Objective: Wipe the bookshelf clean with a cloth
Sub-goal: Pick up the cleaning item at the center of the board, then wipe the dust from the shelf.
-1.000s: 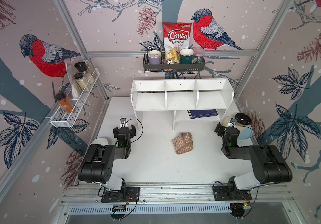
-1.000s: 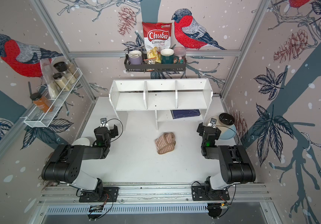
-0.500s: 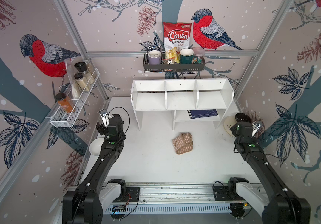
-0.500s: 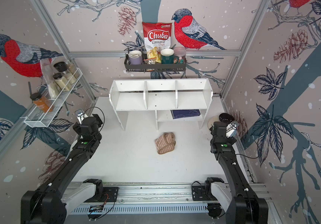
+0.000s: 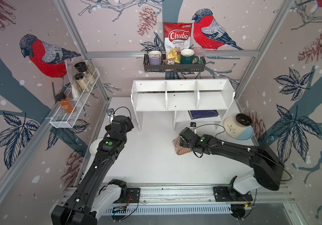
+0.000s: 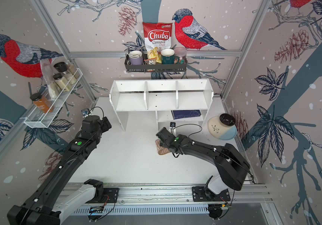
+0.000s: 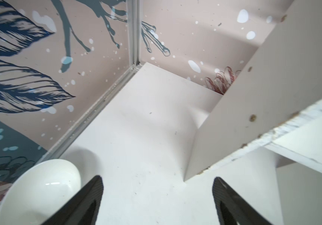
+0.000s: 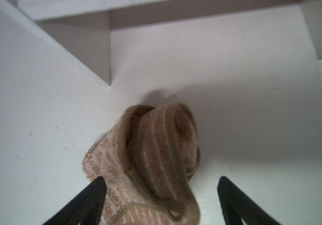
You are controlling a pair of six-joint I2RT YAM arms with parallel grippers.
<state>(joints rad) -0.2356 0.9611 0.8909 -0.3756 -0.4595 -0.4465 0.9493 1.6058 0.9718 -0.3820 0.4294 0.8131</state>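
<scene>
Your right gripper (image 8: pixel 161 178): spread wide astride cloth (image 8: pixel 152 144), nothing grasped. Your left gripper (image 7: pixel 157 177): spread, empty, beside bookshelf (image 7: pixel 253 97) leg.

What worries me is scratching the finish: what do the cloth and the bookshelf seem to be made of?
The cloth: soft terry-like fabric, tan with thin white stripes; a fuzzy pile and a smooth hemmed border show. The bookshelf: likely painted or laminated wood board, matte white. The left wrist view shows a chipped, rough edge, though the core stays unclear.
</scene>
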